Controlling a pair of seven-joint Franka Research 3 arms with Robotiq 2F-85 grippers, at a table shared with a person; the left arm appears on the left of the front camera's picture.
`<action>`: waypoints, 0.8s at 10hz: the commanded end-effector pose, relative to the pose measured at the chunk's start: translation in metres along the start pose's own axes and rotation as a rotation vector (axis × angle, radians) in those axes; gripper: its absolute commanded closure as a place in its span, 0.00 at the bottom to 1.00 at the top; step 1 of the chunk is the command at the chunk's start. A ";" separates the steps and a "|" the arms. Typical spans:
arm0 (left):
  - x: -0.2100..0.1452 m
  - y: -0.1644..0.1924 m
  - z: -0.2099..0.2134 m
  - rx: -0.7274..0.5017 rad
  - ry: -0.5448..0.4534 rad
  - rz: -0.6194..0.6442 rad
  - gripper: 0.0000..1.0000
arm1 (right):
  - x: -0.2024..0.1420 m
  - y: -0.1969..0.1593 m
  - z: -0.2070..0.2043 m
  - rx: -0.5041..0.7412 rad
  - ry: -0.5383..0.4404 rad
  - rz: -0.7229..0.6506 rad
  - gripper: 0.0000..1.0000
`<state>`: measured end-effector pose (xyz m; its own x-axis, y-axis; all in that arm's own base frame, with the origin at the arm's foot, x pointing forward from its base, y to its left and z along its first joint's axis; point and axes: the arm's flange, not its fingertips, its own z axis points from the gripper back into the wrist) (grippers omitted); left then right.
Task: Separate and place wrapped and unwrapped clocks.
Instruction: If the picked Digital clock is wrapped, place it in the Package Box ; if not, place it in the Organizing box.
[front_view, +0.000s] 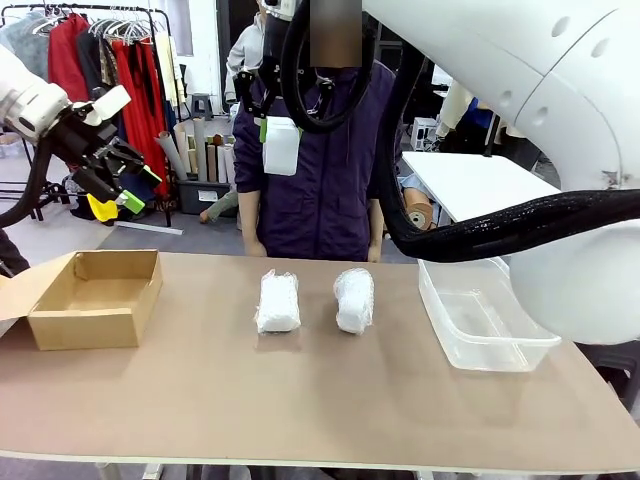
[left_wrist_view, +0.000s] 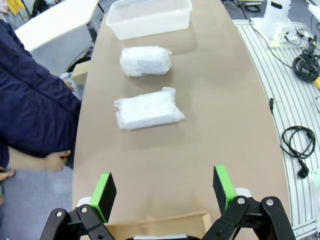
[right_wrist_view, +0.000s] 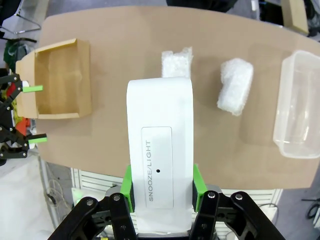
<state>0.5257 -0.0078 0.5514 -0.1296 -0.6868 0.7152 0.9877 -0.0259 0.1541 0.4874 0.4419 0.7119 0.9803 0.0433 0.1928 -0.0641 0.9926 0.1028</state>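
In the right wrist view, upper centre, we find one wrapped clock (right_wrist_view: 177, 62) partly hidden behind the bare clock (right_wrist_view: 159, 150), whose base stops just short of the bottom edge. The front view's left edge cuts the cardboard box (front_view: 85, 330).

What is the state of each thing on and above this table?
Brown cardboard box: open, empty.
Clear plastic tub: lidless, empty.
Crinkly white bundle nearer the box: wrapped, on table.
Crinkly white bundle nearer the tub: wrapped, on table.
Smooth white rounded block: bare, held aloft.
Left pincer: open.
Right pincer: shut on the block.
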 end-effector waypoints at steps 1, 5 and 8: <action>0.001 -0.004 0.001 -0.003 0.002 0.001 0.00 | -0.001 0.000 0.004 -0.002 -0.010 -0.003 1.00; 0.001 -0.004 0.001 -0.003 0.002 0.001 0.00 | -0.009 -0.027 -0.002 0.035 0.100 -0.008 1.00; 0.001 -0.004 0.001 -0.003 0.002 0.001 0.00 | -0.039 -0.107 -0.007 0.081 0.268 -0.094 1.00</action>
<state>0.5257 -0.0077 0.5514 -0.1295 -0.6868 0.7152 0.9877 -0.0258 0.1541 0.4974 0.3812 0.7194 0.9998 0.0179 -0.0117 -0.0160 0.9892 0.1459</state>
